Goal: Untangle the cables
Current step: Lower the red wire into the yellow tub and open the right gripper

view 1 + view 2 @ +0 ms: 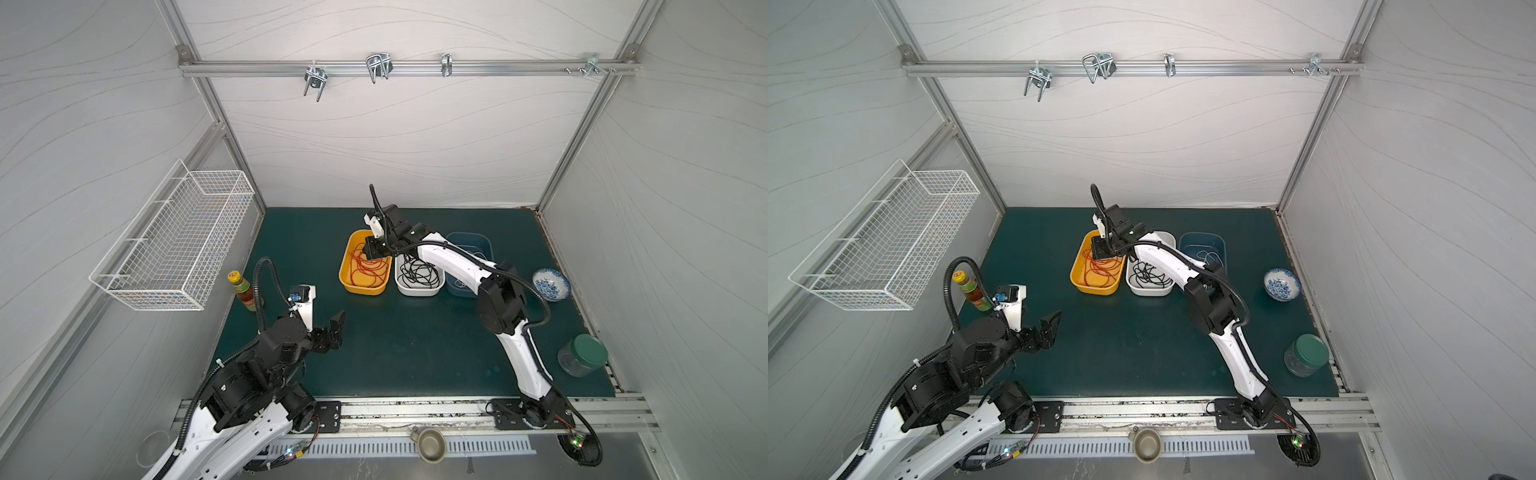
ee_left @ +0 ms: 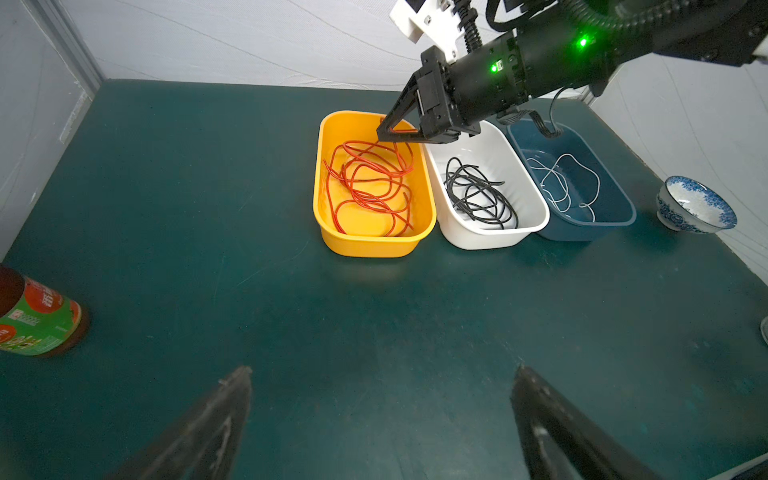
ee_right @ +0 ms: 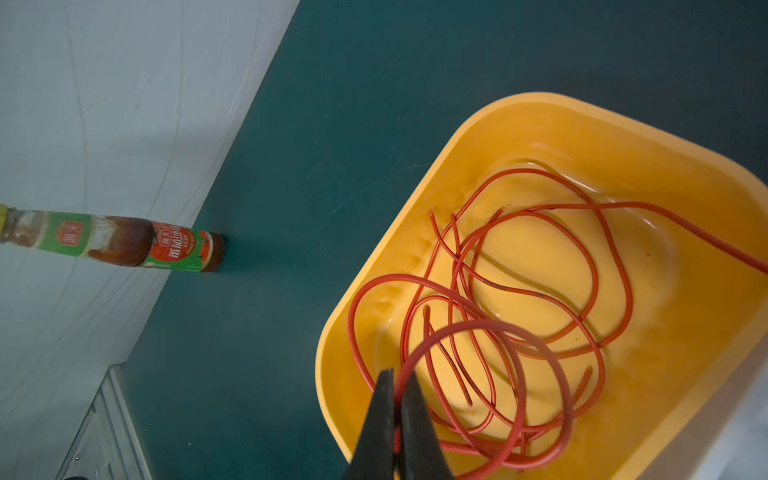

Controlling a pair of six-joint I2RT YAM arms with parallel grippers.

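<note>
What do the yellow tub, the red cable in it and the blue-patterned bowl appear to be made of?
The yellow tub: probably moulded plastic, glossy, with rounded corners. The red cable: thin wire in a smooth sheath, likely plastic or rubber, lying in springy loops. The blue-patterned bowl: seemingly glazed ceramic, shiny white with a painted pattern.

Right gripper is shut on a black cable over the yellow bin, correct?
No: it is red, not black. The right wrist view shows the right gripper shut on the red cable over the yellow bin.
</note>
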